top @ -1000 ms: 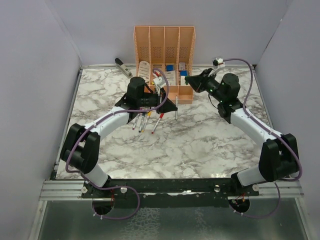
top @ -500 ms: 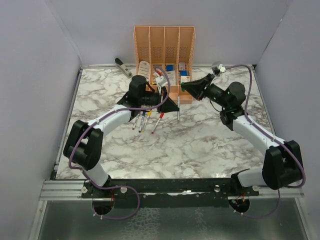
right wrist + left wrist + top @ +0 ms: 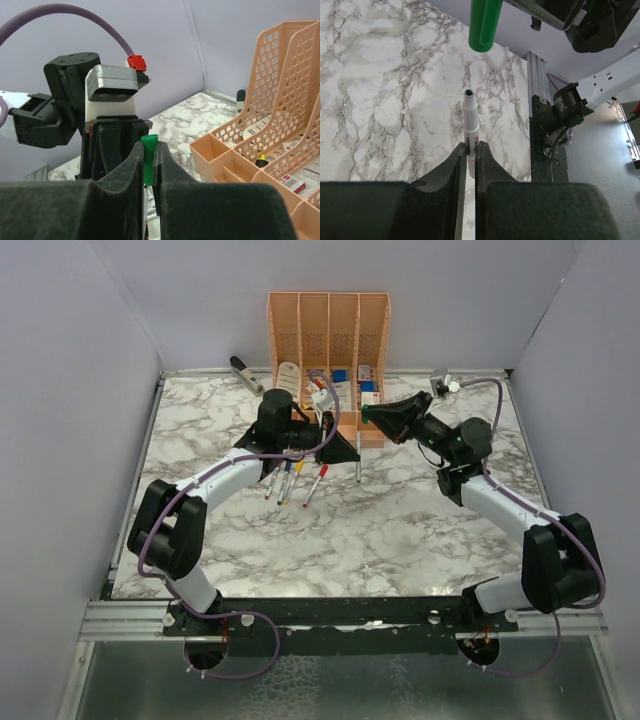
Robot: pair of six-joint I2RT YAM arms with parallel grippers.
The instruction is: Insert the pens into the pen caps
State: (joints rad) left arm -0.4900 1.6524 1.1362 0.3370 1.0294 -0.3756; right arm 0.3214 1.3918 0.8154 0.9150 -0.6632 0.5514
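My left gripper (image 3: 345, 452) is shut on a silver-grey pen (image 3: 470, 122) with a dark green tip, held above the table; the pen also shows in the top view (image 3: 357, 466). My right gripper (image 3: 370, 415) is shut on the green pen cap (image 3: 148, 156). In the left wrist view the cap (image 3: 484, 24) hangs just beyond the pen's tip, with a gap between them. Several more pens (image 3: 292, 480) lie on the marble under my left arm. The other caps are in view.
A peach desk organiser (image 3: 330, 335) stands at the back middle, its low trays (image 3: 235, 157) close beside my right gripper. A grey stapler (image 3: 245, 375) lies at the back left. The table's walls close in on the left and right.
My right gripper has swung left with the green cap, towards the left gripper. My left gripper has shifted slightly right with the pen.
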